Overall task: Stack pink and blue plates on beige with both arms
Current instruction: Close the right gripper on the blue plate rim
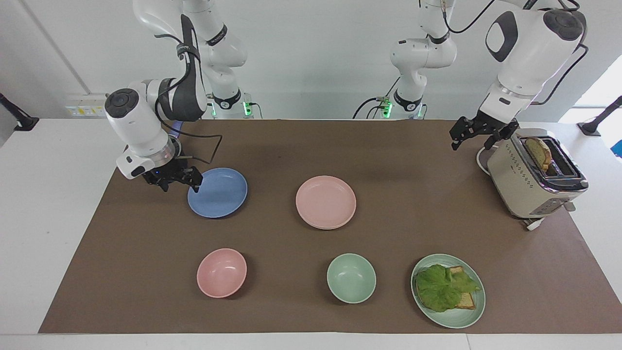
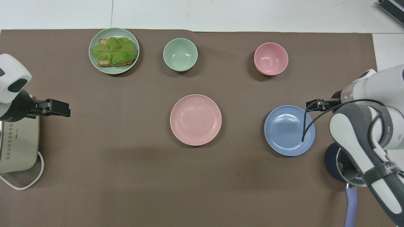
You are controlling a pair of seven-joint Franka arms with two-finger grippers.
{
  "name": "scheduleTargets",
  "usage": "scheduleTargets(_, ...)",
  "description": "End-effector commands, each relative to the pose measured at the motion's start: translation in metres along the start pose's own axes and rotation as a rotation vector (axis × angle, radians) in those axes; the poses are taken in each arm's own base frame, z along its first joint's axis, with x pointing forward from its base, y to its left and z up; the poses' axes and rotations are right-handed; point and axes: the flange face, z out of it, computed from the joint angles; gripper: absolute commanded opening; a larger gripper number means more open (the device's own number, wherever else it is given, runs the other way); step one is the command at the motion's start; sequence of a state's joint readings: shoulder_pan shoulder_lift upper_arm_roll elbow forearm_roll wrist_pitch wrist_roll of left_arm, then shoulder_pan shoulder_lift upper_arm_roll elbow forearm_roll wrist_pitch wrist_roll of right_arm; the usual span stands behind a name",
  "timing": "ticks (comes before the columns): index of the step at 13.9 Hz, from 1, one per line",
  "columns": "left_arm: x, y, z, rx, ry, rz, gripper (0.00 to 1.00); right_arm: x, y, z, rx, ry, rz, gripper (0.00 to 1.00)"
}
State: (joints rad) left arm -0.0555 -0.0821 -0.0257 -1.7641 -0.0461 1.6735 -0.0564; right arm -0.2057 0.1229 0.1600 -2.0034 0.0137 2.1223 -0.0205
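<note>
- Right pincer (image 1: 173,179) low beside blue plate (image 1: 217,192) rim, wrist vertical, fingers apart, empty.
- Left pincer (image 1: 478,131) raised beside toaster (image 1: 534,175), fingers apart, empty.

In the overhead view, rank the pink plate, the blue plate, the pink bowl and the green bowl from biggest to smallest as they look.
1. pink plate and blue plate: look alike, no ranking between them.
2. green bowl and pink bowl: smaller than the plates, alike to each other.
</note>
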Motion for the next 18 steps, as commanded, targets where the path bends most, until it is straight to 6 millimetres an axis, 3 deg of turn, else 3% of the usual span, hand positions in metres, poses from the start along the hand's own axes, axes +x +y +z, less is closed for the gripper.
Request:
scheduleTargets(1, -0.006, -0.003, -0.033, 0.017, -0.023, 0.013, 1.00, -0.016, 0.012, 0.025, 0.026, 0.005, -0.033, 1.00)
scheduleTargets(5, -0.011, -0.008, -0.035, 0.017, -0.025, 0.001, 1.00, -0.022, 0.021, 0.052, 0.029, 0.005, -0.032, 0.96)
scheduleTargets(8, -0.015, -0.011, -0.065, 0.005, 0.005, -0.013, 1.00, -0.027, 0.022, 0.080, 0.031, 0.006, -0.033, 0.89)
scheduleTargets(10, -0.022, -0.008, -0.078, 0.005, -0.024, -0.007, 1.00, -0.028, 0.022, 0.086, 0.033, -0.005, -0.036, 0.87)
scheduleTargets(12, -0.029, -0.006, -0.080, 0.008, -0.029, 0.002, 1.00, -0.027, 0.023, 0.100, 0.038, -0.015, -0.036, 0.83)
scheduleTargets(15, -0.032, -0.010, -0.078, 0.007, -0.033, -0.010, 1.00, -0.027, 0.024, 0.100, 0.039, -0.020, -0.045, 0.82)
scheduleTargets(17, -0.032, -0.010, -0.079, 0.007, -0.030, -0.008, 1.00, -0.028, 0.023, 0.099, 0.039, -0.023, -0.054, 0.70)
scheduleTargets(18, -0.030, -0.008, -0.080, 0.005, -0.020, -0.005, 1.00, -0.028, 0.024, 0.099, 0.040, -0.025, -0.059, 0.50)
